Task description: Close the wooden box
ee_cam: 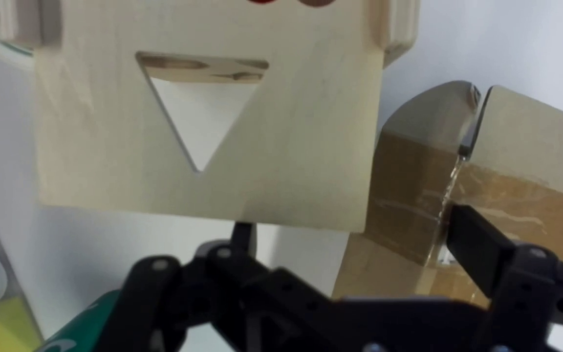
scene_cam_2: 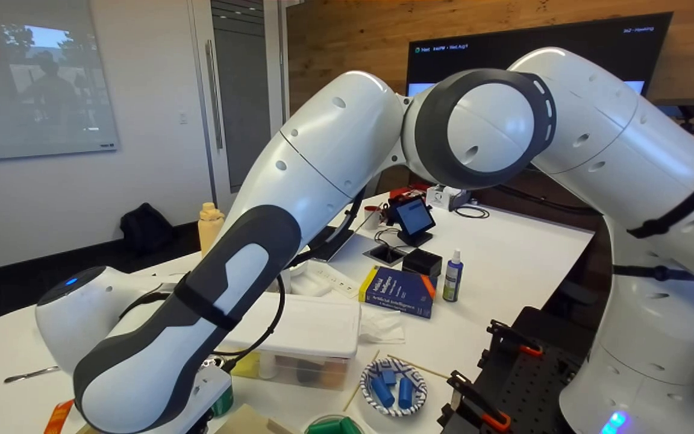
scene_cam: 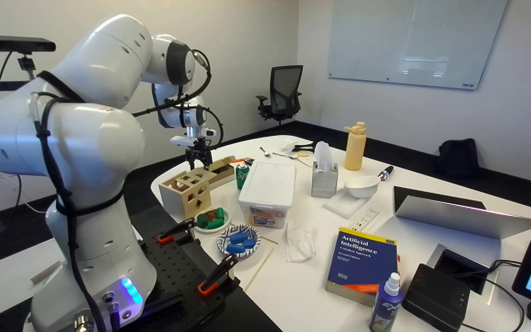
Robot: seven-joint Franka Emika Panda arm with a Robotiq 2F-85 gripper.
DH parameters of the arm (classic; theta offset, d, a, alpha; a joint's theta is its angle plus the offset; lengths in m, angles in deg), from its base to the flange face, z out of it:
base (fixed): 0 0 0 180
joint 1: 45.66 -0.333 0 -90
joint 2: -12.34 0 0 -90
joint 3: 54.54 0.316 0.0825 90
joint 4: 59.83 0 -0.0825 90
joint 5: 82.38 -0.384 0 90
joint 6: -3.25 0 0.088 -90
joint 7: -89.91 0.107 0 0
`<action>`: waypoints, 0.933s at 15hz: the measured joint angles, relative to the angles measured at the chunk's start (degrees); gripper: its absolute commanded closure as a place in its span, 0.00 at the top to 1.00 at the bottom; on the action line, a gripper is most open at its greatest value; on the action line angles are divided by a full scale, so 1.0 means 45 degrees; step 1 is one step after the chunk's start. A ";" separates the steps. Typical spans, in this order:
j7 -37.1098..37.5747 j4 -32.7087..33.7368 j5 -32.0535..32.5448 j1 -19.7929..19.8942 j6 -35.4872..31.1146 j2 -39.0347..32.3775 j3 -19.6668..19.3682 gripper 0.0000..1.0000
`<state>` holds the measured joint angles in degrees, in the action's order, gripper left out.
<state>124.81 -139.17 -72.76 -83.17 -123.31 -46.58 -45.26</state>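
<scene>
1. In an exterior view, one white container, centre of the clock.
2. One wooden box, nine o'clock.
3. Three blue blocks in one patterned bowl, seven o'clock.
4. Three green blocks visible on one plate, eight o'clock.
5. Two clamps, seven to eight o'clock.
6. One drink can, ten o'clock.
7. One book, four o'clock.
8. One yellow bottle, two o'clock.

wrist view | wooden box: cut by top edge | green can: by bottom
</scene>
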 measured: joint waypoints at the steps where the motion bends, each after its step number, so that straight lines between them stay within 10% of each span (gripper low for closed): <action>1: -0.0134 -0.0003 -0.0019 0.0000 0.0036 0.0013 0.0000 1.00; 14: -0.2666 -0.0014 -0.0566 0.0020 0.2202 0.0172 0.0042 1.00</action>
<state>112.82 -139.23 -75.31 -83.08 -113.40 -45.81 -45.07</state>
